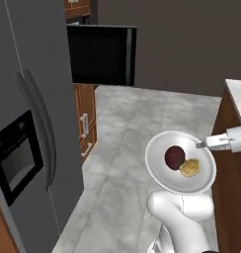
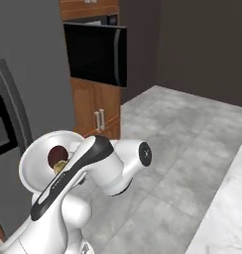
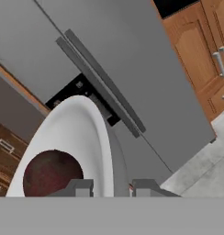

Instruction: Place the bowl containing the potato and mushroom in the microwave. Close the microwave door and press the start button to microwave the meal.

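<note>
The shallow white bowl (image 1: 157, 174) hangs in the air over the floor, level with the fridge. My gripper (image 1: 202, 145) is shut on its right rim. Inside lie the dark reddish-brown mushroom (image 1: 174, 156) and the yellowish potato (image 1: 190, 168), touching each other. From the right base view, my arm hides part of the bowl (image 2: 33, 166); the mushroom (image 2: 57, 154) and a bit of the potato (image 2: 60, 168) peek out. Close up, the gripper (image 3: 111, 188) pinches the bowl (image 3: 84, 128) rim beside the mushroom (image 3: 52, 172). The black microwave door (image 1: 100, 54) stands open far ahead, also the microwave door (image 2: 95, 52).
A tall grey fridge (image 1: 33, 113) with a dark dispenser (image 1: 16, 158) stands close on the left. Wooden cabinets (image 1: 85, 121) sit under the microwave. A counter end (image 1: 233, 113) lies to the right, and a marble counter (image 2: 227, 208) edge. Grey floor (image 1: 142, 113) stretches ahead.
</note>
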